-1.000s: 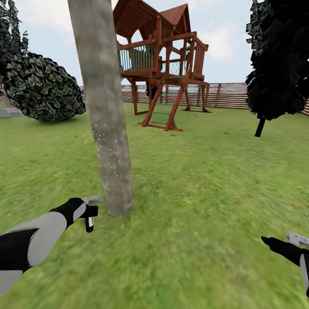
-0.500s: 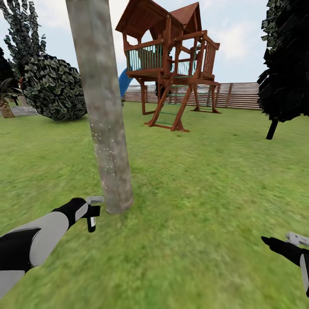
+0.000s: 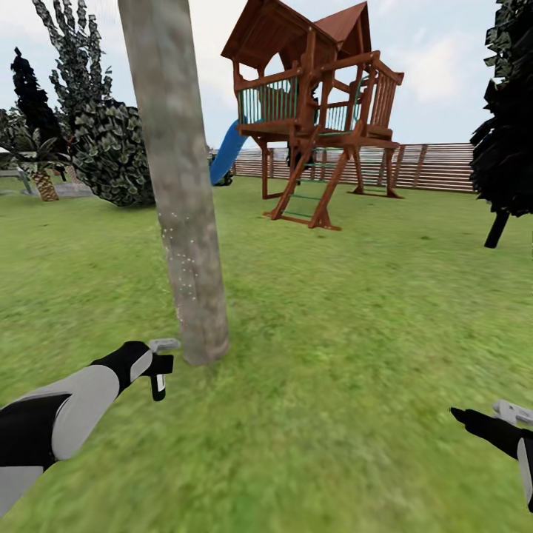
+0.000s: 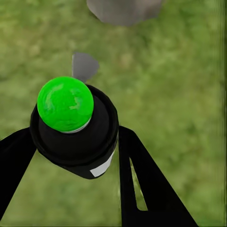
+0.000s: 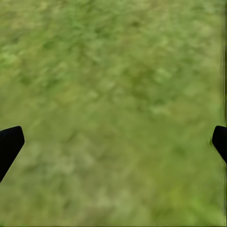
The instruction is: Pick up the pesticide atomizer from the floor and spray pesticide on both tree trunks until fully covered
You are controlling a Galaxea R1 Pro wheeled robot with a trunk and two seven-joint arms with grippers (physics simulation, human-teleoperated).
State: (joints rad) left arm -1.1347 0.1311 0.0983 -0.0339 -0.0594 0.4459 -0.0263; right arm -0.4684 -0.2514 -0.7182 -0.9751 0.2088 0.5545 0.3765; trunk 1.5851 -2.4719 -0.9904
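Down low, the left gripper (image 3: pixel 157 364) is clamped on the pesticide atomizer (image 3: pixel 158 383), a small black sprayer with a pale strip that hangs just under the fingers; from the left wrist the atomizer (image 4: pixel 74 125) sits between two dark fingers (image 4: pixel 142 184) with a bright green ball on top. The right gripper (image 3: pixel 511 414) hovers over bare grass, its fingertips (image 5: pixel 9 144) spread wide at the edges of its own camera, holding nothing. Just ahead of the left gripper, near but not touching, stands the tree trunk (image 3: pixel 181 192), a thick grey-brown column rising from the floor (image 3: pixel 333 355), with white specks of pesticide (image 3: pixel 183 259) dusted over its bark above the gripper's height. Well beyond the trunk is a wooden play tower (image 3: pixel 318 111) with a blue slide (image 3: pixel 226 155), then the slatted fence (image 3: pixel 437 166); a dark conifer (image 3: pixel 507 141) stands far off on the right gripper's side, leafy bushes (image 3: pixel 111 152) far off on the left's. Compared with a second ago, the whole view has swung, so the tower and bushes sit further right in the frame, while both arms keep their pose.
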